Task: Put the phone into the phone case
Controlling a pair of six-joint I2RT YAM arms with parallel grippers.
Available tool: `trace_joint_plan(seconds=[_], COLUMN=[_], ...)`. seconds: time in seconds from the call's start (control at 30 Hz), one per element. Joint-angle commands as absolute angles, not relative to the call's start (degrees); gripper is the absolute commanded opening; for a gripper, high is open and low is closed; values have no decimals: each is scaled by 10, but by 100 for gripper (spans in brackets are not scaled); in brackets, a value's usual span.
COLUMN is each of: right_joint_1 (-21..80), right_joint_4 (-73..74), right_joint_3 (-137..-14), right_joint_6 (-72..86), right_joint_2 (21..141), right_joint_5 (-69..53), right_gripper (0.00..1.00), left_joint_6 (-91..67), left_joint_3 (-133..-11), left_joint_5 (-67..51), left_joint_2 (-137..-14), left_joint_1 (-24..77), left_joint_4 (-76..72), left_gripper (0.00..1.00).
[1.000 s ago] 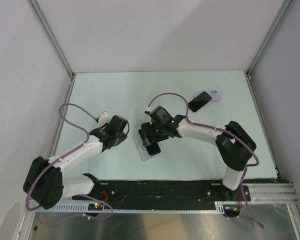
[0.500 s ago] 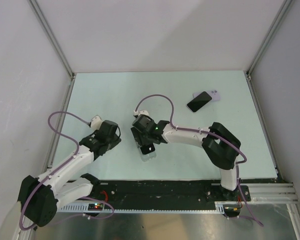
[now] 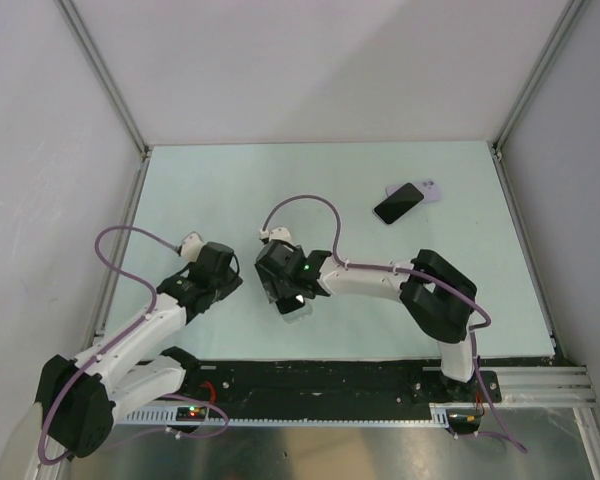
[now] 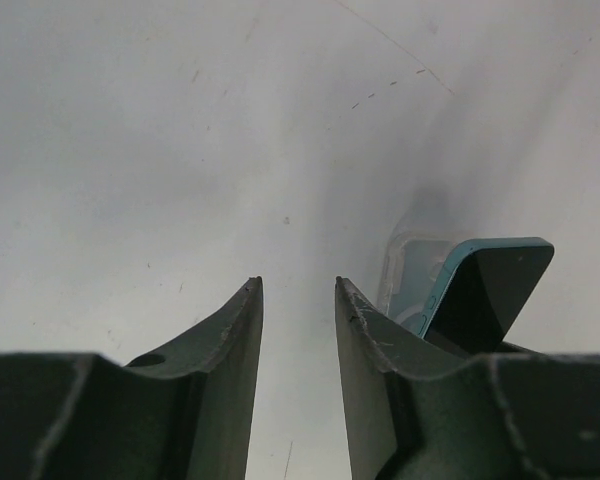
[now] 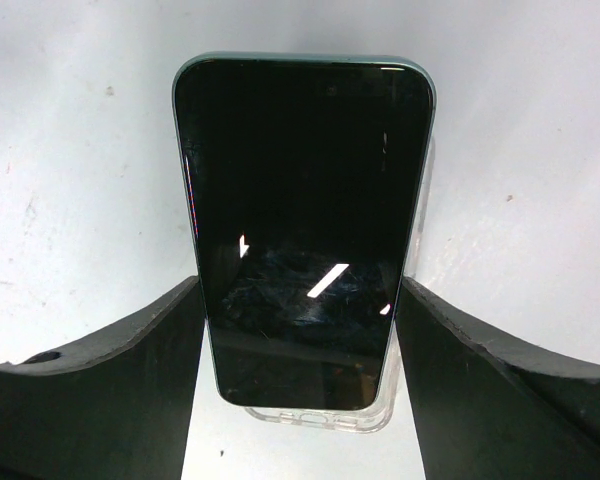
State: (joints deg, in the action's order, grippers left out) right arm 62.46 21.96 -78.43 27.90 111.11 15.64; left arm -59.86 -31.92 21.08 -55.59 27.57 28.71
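Phone (image 5: 302, 200) clamped between right gripper (image 5: 300, 292) fingers, tilted above case (image 5: 320, 416).

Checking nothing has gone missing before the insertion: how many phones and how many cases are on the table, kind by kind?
Phones: 2, the teal phone mid-table and the dark phone at the far right.
Cases: 2, the clear case under the teal phone, and what looks like a lavender case under the dark phone.
Total: 4
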Motion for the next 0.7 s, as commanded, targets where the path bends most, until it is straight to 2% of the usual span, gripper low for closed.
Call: trace_joint_plan(seconds=[0.0, 0.67], right_joint_1=[637, 636], right_joint_4=[187, 152], right_joint_3=[-785, -719], right_joint_6=[300, 295], right_joint_2=[1115, 1089], right_joint_5=[186, 238], right_gripper=[33, 33], left_joint_6=[-587, -580], left_joint_3=[-313, -311], left_joint_5=[211, 204], left_joint_2=[-545, -547], left_joint_1=[272, 271], left_joint_4=[274, 264], left_gripper=[40, 41])
